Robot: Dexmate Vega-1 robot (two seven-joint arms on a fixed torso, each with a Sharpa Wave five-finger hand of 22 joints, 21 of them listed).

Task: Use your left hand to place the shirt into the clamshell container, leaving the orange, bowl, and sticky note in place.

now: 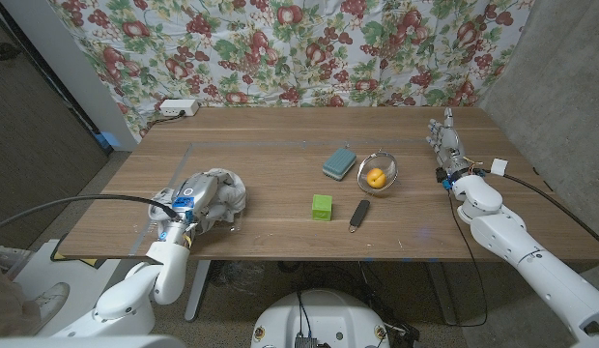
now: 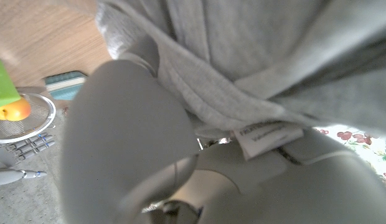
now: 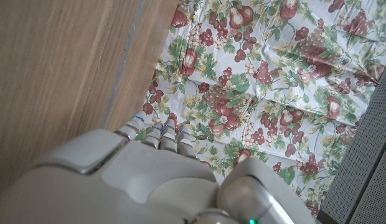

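The left hand (image 1: 186, 205) sits at the near left of the table (image 1: 280, 237), its fingers clamped on the grey shirt (image 1: 225, 192) bunched there. Farther in stand the green sticky note (image 1: 322, 206), then the wire bowl (image 1: 378, 171) holding the orange (image 1: 375, 178). The right hand (image 1: 446, 140) stands on edge at the far right, fingers straight, together, empty.

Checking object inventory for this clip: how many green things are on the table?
1 plainly green: the sticky note block, mid-table, beside the dark object. The teal sponge-like item sits behind it, left of the bowl. The grey shirt could hide something.
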